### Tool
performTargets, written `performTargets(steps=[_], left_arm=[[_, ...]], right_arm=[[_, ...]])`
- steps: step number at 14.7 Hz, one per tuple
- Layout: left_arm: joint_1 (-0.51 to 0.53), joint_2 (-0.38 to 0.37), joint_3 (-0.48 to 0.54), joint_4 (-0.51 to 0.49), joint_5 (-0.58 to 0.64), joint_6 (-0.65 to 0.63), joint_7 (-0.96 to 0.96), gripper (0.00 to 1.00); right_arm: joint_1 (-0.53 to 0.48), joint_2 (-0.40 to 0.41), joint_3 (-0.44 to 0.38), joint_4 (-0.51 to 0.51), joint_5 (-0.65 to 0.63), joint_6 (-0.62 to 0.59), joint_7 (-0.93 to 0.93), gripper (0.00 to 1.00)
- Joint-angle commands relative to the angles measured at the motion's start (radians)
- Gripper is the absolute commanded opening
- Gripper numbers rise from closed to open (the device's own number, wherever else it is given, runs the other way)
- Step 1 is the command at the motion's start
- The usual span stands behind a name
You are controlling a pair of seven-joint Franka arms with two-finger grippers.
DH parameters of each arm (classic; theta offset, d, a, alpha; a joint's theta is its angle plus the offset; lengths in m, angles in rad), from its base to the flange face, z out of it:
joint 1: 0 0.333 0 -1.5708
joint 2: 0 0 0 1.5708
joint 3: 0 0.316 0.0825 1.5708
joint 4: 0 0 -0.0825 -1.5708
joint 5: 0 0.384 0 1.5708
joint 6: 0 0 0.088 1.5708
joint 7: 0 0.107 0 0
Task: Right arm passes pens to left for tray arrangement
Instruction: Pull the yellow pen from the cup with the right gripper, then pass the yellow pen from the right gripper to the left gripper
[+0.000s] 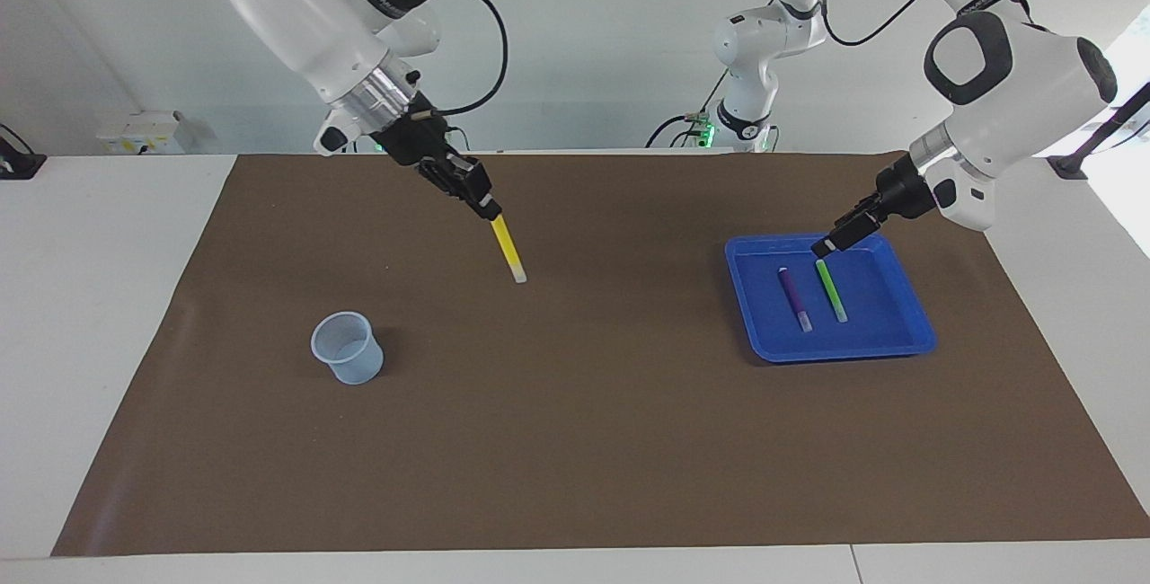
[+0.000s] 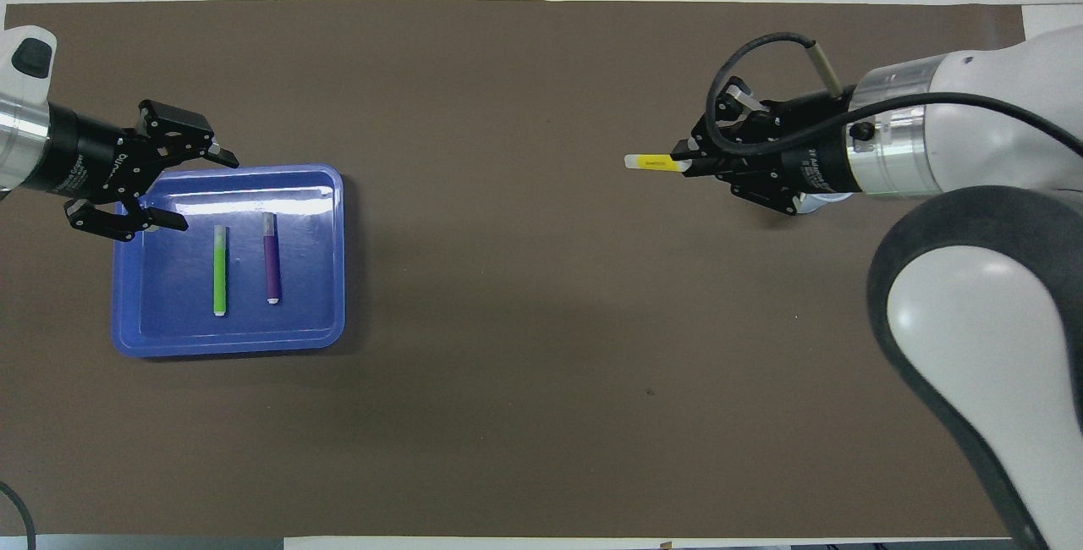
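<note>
My right gripper (image 1: 490, 209) (image 2: 681, 165) is shut on the yellow pen (image 1: 508, 252) (image 2: 651, 162) and holds it tilted in the air over the brown mat, pale cap end pointing away from the fingers. The blue tray (image 1: 835, 355) (image 2: 228, 345) lies toward the left arm's end of the table. The purple pen (image 1: 794, 298) (image 2: 272, 258) and the green pen (image 1: 831, 290) (image 2: 220, 271) lie side by side in it. My left gripper (image 1: 831, 243) (image 2: 203, 192) is open and empty, over the tray's rim near the green pen's end.
A small clear cup (image 1: 348, 348) stands on the brown mat (image 1: 584, 440) (image 2: 541, 415) toward the right arm's end; in the overhead view my right gripper mostly covers it. The white table shows around the mat.
</note>
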Motion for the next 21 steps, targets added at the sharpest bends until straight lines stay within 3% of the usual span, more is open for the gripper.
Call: performTargets(steps=[1, 9, 13, 17, 21], left_arm=[[-0.007, -0.029, -0.036, -0.002, -0.121, 0.014, -0.222, 1.00], [-0.039, -0.091, -0.064, -0.106, -0.446, 0.082, -0.421, 1.00], [-0.149, -0.158, -0.064, -0.254, -0.515, 0.253, -0.436, 1.00], [-0.154, -0.169, -0.064, -0.275, -0.534, 0.267, -0.436, 1.00], [-0.146, -0.169, -0.064, -0.272, -0.534, 0.233, -0.430, 0.85]], right_arm=[[-0.005, 0.021, 0.102, 0.015, 0.046, 0.091, 0.139, 0.00], [-0.004, 0.076, 0.246, 0.017, 0.064, 0.272, 0.297, 0.00], [-0.002, 0.080, 0.309, 0.017, 0.101, 0.314, 0.354, 0.00], [-0.002, 0.082, 0.342, 0.017, 0.100, 0.348, 0.375, 0.00], [-0.001, 0.083, 0.343, 0.017, 0.092, 0.349, 0.375, 0.00]])
